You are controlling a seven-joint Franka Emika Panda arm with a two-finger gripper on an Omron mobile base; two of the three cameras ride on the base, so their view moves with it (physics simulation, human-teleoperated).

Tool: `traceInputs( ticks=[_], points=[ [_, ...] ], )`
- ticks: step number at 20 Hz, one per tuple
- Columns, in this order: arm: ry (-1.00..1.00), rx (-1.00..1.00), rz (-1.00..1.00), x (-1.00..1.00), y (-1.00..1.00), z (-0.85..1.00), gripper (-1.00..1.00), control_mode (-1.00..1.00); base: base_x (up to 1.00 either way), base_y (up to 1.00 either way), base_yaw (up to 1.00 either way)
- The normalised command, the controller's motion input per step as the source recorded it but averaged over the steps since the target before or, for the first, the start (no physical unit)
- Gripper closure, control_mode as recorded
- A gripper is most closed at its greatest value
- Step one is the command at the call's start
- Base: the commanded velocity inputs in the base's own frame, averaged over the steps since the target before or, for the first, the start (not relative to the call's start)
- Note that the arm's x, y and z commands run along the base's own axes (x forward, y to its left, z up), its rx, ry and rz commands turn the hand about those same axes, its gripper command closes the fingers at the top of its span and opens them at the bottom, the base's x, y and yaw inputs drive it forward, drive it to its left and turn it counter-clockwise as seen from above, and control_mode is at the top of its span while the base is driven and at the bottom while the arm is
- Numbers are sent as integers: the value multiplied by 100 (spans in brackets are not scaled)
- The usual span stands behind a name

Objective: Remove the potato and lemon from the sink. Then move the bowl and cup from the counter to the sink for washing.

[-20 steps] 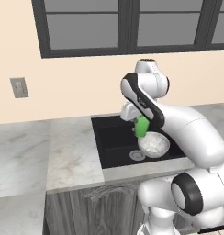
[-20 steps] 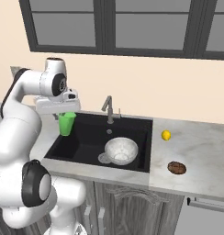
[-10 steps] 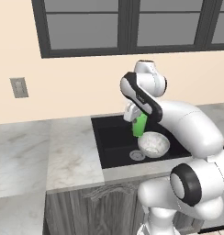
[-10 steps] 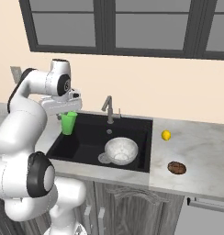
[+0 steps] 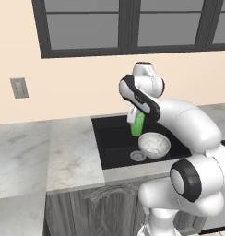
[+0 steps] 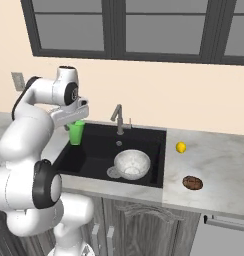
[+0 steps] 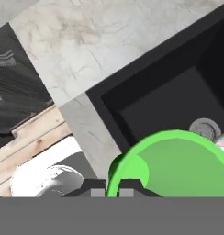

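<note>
Hanging from the two-finger gripper point(image 6: 74, 121), the small bright green tapered cup point(image 6: 76, 132) sits upright with its long axis running straight down from the fingers, and the jaws are pinched tight on its rim, as the hand view shows with the green mouth point(image 7: 173, 163) pressed right up against the dark fingertips point(image 7: 125, 188). What matters now is what lies beneath it: the cup hangs over the left end of the large black rectangular sink point(image 6: 149, 132), just inside the rim beside the marbled grey counter point(image 6: 224, 165), so a lowering would, I judge, bring it down on open basin floor. Further in, the wide whitish-grey speckled bowl point(image 6: 131, 164) already rests in the basin next to the round grey metal drain point(image 7: 204, 126), apart from the cup. Beyond the sink on the far counter, the small bright yellow lemon point(image 6: 181, 147) and the dark-brown potato point(image 6: 192, 182) lie out of the basin, well apart from the arm.
</note>
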Motion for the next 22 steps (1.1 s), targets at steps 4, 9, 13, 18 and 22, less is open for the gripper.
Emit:
traceInputs(
  ticks=[4,9,13,18,22],
  points=[
    [-1,9,18,15,0,-12,100,-100,0,0,0],
    [-2,7,16,18,2,-16,100,-100,0,0,0],
    [-8,1,15,19,1,-18,100,-100,0,0,0],
    [-7,0,14,16,0,-17,100,-100,0,0,0],
    [-2,0,11,14,0,-17,100,-100,0,0,0]
  ],
)
